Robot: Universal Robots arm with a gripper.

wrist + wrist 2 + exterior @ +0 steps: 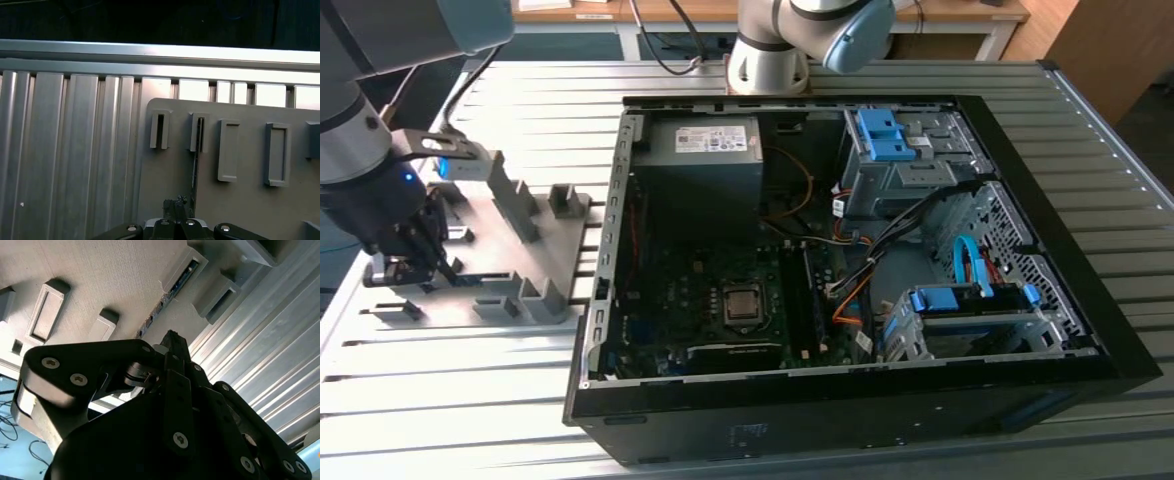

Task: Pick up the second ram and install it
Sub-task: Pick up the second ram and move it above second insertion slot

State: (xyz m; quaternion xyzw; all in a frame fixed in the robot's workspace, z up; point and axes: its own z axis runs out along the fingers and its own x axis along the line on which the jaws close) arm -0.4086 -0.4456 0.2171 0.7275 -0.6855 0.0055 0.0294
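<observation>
The second ram (195, 165) stands on its long edge in the slotted blocks of the grey holder plate (250, 210), showing as a thin dark strip. The same dark strip of the second ram (167, 295) runs between two grey blocks in the second wrist view. My gripper (175, 206) sits directly over the near end of that strip, with its dark tip (172, 340) close beside it. In the exterior view the gripper (403, 268) is low over the holder plate (520, 250) at the exterior view's left, beside the open computer case (854, 260).
The holder plate carries several upright grey blocks (518, 205) around the gripper. The motherboard (734, 300) lies inside the case with cables (907, 240) and blue drive brackets (887, 135). A second robot base (767, 60) stands behind the case. The table (454, 380) is ribbed aluminium.
</observation>
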